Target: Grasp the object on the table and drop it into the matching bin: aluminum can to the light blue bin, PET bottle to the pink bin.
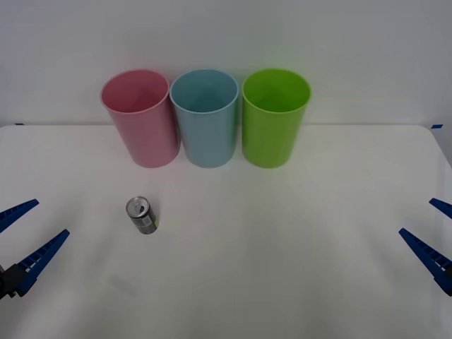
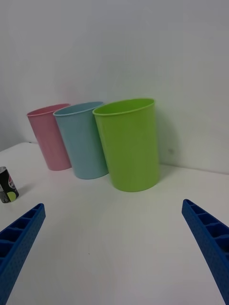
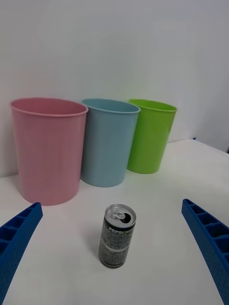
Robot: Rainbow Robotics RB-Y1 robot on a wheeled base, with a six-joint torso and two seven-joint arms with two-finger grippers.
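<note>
Front view: a small drink can (image 1: 142, 215) stands upright and untouched on the white bench (image 1: 282, 247), left of centre and nearer the robot than the row of three bins at the back. The pink bin (image 1: 140, 116), the light blue bin (image 1: 205, 116) and a lime green bin (image 1: 274, 116) stand side by side, the blue one between the other two. The left claw (image 1: 25, 240) waits well above the bench at the left edge with its blue fingers spread wide and nothing between them; the right claw (image 1: 438, 236) waits at the right edge, fingers likewise parted and empty. Neither is near the can.

Right wrist view: the green bin (image 2: 130, 143) stands closest, with the blue bin (image 2: 82, 140) and pink bin (image 2: 47, 137) behind it in line, and the can (image 2: 7, 185) well off to the side on the bench.

Left wrist view: the can (image 3: 117, 236) stands straight ahead between the open fingers (image 3: 16, 238) of the left claw, pull tab up and dark label facing the camera, with the pink bin (image 3: 47, 147) and blue bin (image 3: 109, 140) just beyond it.

By this evidence the task has barely begun: no grasp, no lift, nothing dropped in a bin. The whole job is left, namely reaching the can, closing on it, carrying it to the light blue bin and letting go. The left arm looks the better placed to do it.
</note>
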